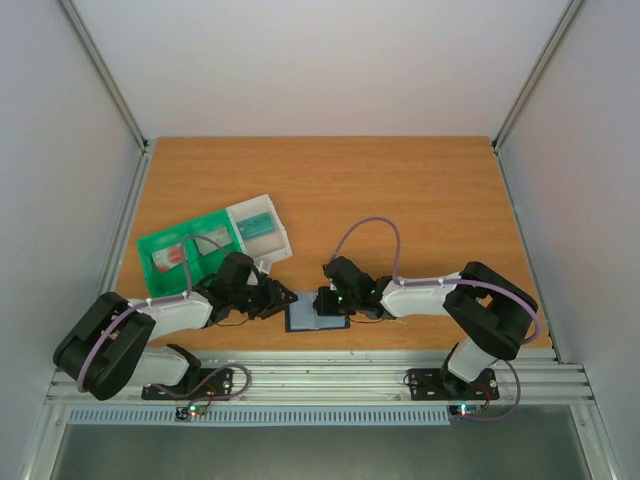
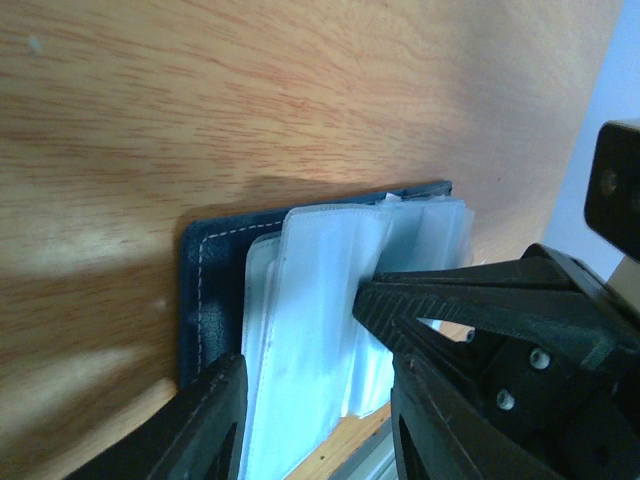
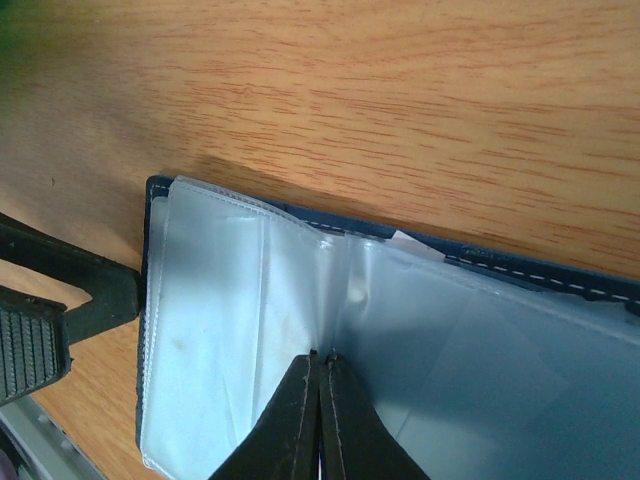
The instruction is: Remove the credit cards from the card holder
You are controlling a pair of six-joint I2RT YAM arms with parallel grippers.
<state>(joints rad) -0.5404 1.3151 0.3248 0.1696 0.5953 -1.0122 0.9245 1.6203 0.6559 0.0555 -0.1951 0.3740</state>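
Arm bases: bolted to the rail at the near edge of the table [image 1: 330,180], both arms reaching inward to the same spot.
Card holder [image 1: 316,322]: lies open and flat on the wood just beyond the near edge, between the two grippers, navy cover down, pale stitching along its border.
Clear sleeves [image 3: 230,300]: fanned out on top of the cover. No card is plainly visible inside them.
Pale corner [image 3: 405,240]: peeks out at the holder's far edge; too small to tell what it is.
Right gripper [image 3: 321,365]: fingers pressed together, the joined tip resting on the fold of the sleeves.
Left gripper [image 2: 318,400]: fingers apart, one on each side of the sleeves' end; contact with the plastic cannot be told.
Green bin [image 1: 185,250]: farther back on the left, holding a pale card with a red mark [image 1: 172,257].
White bin [image 1: 262,228]: touching the green bin's right side, with a teal card [image 1: 258,226] in it.
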